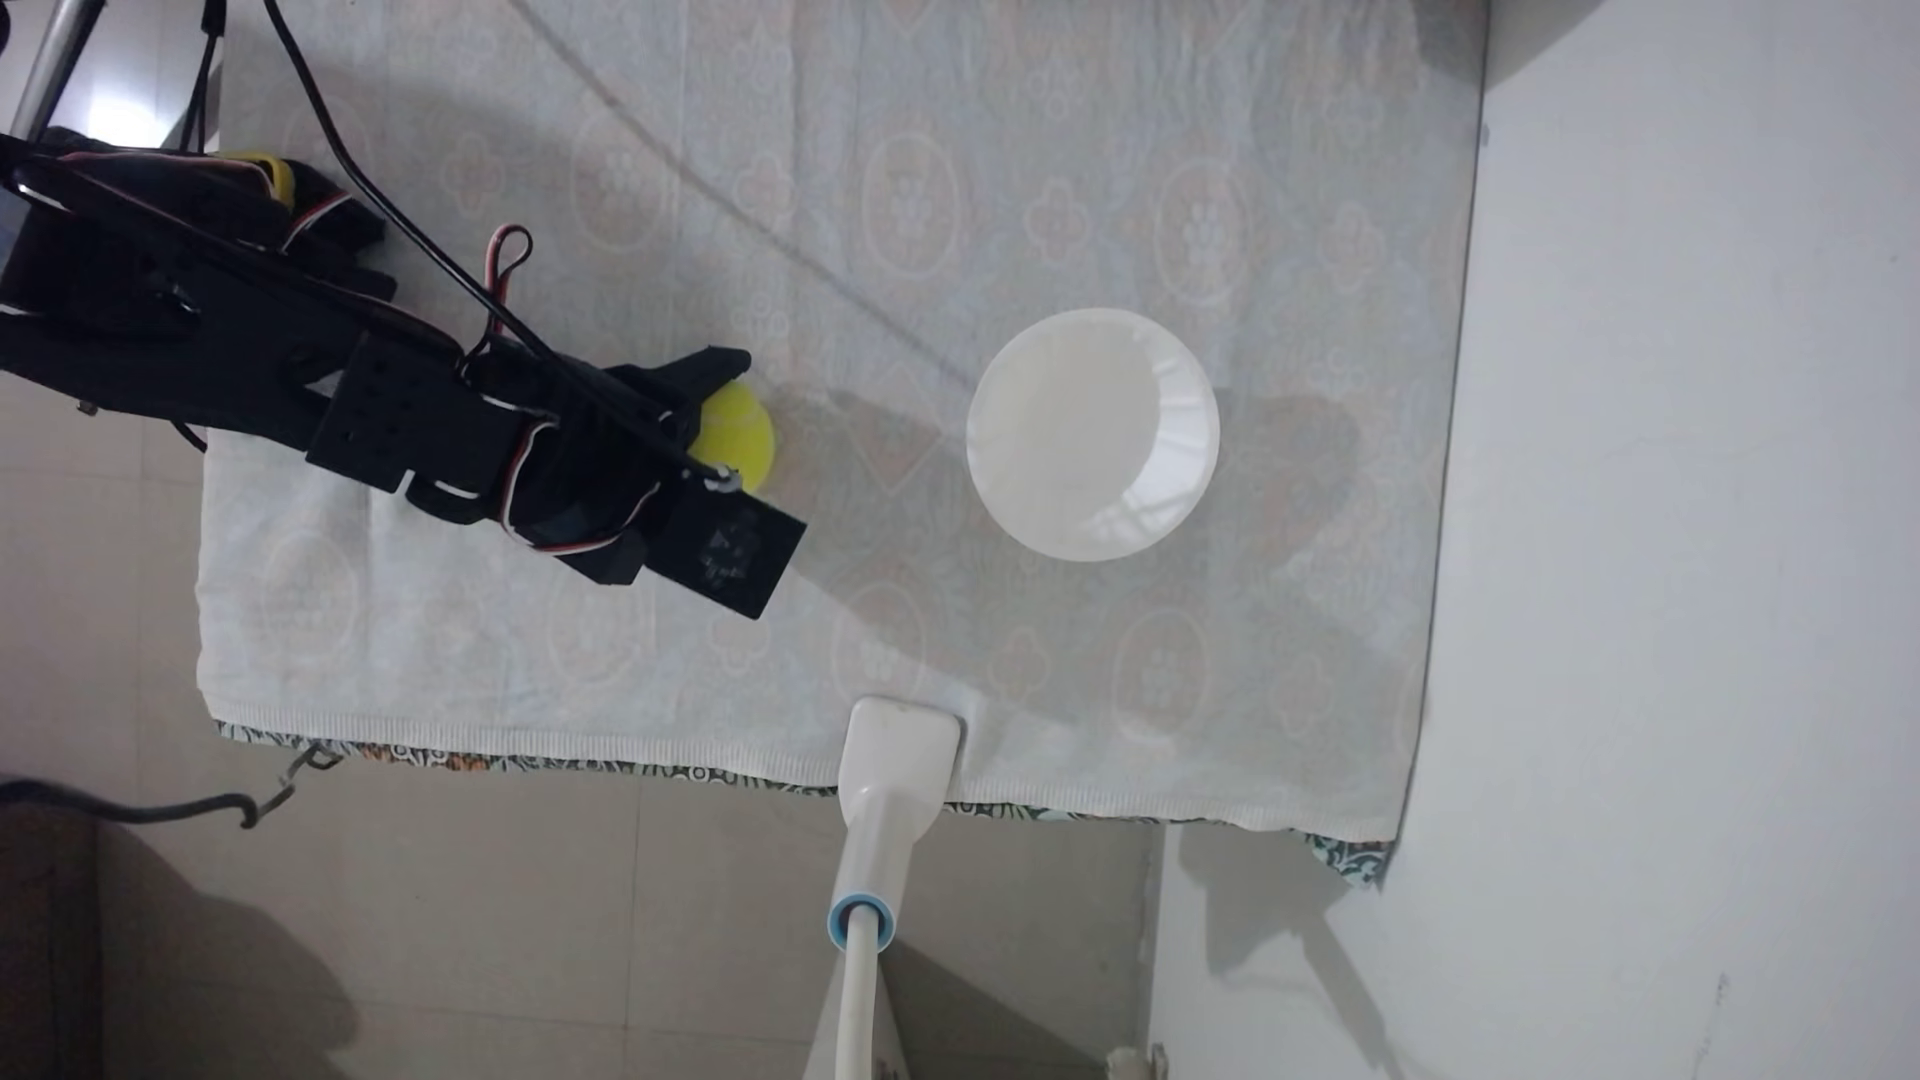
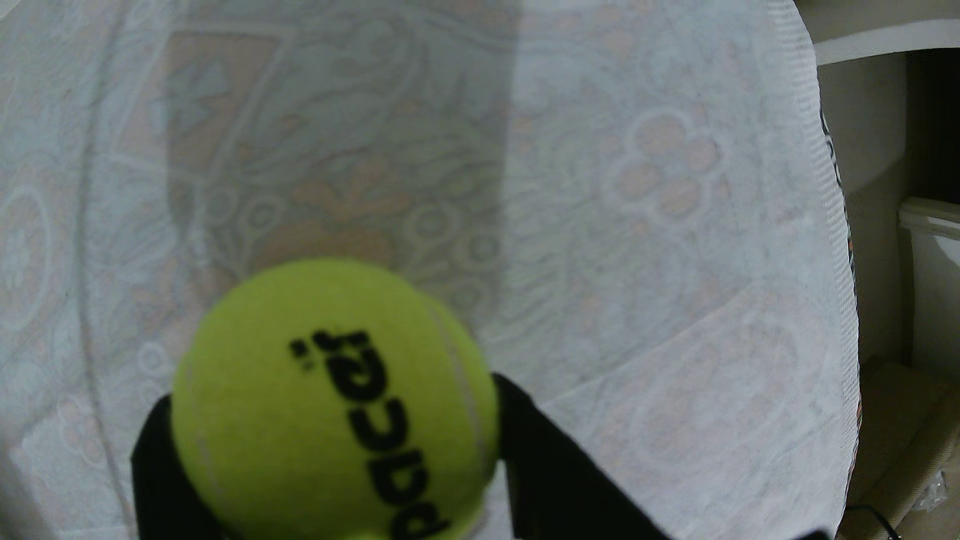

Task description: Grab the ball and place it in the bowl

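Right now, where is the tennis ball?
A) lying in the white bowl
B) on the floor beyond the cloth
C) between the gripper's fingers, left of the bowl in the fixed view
C: the tennis ball sits between the gripper's black fingers, while the white bowl holds nothing.

In the fixed view, the arm hid most of the ball [image 1: 746, 441]. In the wrist view, the bottom edge cut off the blurred ball [image 2: 332, 405] and gripper [image 2: 332, 467].
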`<action>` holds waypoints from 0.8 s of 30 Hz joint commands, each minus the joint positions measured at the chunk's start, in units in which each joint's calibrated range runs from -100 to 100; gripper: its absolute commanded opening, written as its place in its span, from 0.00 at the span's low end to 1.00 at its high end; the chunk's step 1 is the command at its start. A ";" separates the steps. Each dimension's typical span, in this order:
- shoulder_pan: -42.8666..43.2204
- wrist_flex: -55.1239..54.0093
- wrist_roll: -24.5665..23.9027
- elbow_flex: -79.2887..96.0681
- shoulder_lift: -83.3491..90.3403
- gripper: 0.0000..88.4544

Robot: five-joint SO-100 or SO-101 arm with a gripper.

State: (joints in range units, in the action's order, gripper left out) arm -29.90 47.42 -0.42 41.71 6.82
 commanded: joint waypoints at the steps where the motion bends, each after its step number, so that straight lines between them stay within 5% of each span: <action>1: 0.93 -1.54 -0.20 -0.23 0.14 0.38; 12: -0.61 -1.13 1.47 -1.04 0.70 0.25; 24: 3.24 9.22 1.81 -5.59 10.76 0.23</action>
State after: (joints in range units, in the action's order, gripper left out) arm -29.55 53.65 1.05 40.44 9.65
